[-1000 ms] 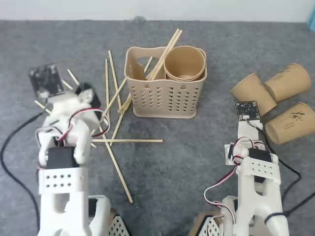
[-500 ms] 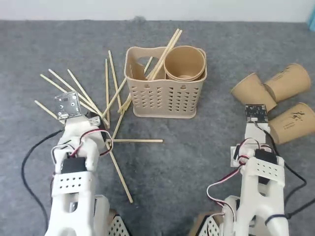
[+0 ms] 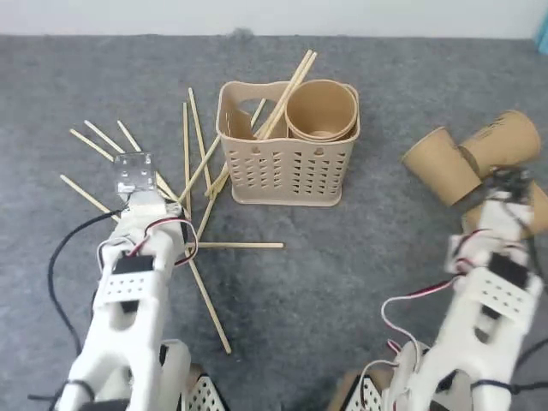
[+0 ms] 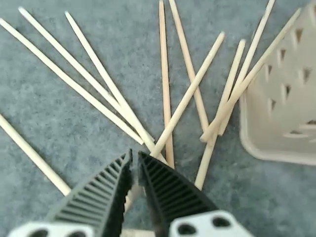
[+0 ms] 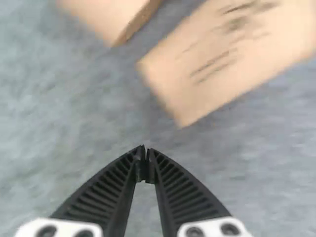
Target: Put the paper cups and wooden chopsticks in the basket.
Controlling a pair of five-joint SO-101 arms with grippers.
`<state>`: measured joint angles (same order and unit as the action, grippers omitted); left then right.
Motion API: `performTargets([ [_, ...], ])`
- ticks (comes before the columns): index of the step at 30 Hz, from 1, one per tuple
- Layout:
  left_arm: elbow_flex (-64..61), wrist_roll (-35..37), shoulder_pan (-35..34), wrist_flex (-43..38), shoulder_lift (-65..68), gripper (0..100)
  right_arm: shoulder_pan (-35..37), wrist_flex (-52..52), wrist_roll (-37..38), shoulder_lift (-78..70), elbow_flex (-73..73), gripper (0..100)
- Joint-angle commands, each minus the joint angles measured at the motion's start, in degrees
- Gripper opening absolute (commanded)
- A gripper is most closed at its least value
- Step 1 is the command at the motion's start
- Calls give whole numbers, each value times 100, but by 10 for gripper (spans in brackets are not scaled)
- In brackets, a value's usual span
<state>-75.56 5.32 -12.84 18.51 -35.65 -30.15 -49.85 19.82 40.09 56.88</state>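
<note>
While the left tool (image 4: 134,157) is pinched closed, with nothing in it that I can see, its tips hang right over the loose chopsticks (image 4: 165,84) on the grey bench (image 3: 360,257). These sticks lie crossed over each other, spread from the left side of the bench up to the basket (image 3: 282,171). A few of them touch the basket wall that faces the left edge. One flat stick (image 3: 231,246) lies in front of the basket, crossing other sticks at its left end. A long stick (image 3: 208,300) points toward the near edge.

The basket stands upright near the middle of the far edge. The stacked cups (image 3: 321,110) sit in its right half with their mouths up. The slanted chopsticks (image 3: 289,86) stand in it and poke out over the top.

The right tool (image 5: 146,165) is closed too, with its two tips touching, and it grips nothing. It hangs over bare bench, near a fallen cup (image 5: 227,54).

Near the right edge of the bench, two paper cups (image 3: 441,164) lie on their sides, touching each other. A third cup (image 3: 472,221) is partly hidden behind the right arm (image 3: 492,287).
</note>
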Motion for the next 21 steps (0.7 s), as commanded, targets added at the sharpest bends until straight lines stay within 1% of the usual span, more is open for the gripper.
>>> performTargets([
  [1, 409, -97, -35, -141, 290, 12, -462, -365, 316, 154, -1055, 8],
  [6, 391, -97, -35, -123, 220, 12, -708, -514, 413, 22, -2075, 8],
  [9, 382, -97, -35, -114, 220, 12, -743, -532, 387, -505, -2673, 8],
  [13, 382, -97, -44, -114, 220, 12, -743, -963, 325, -1666, -3710, 8],
  [16, 382, -97, -44, -114, 229, 12, -787, -1218, -35, -2615, -4651, 8],
  [18, 382, -97, -35, -114, 237, 12, -866, -1191, -193, -3284, -5213, 8],
  [21, 382, -97, -35, -123, 237, 12, -927, -963, -237, -4391, -5908, 8],
])
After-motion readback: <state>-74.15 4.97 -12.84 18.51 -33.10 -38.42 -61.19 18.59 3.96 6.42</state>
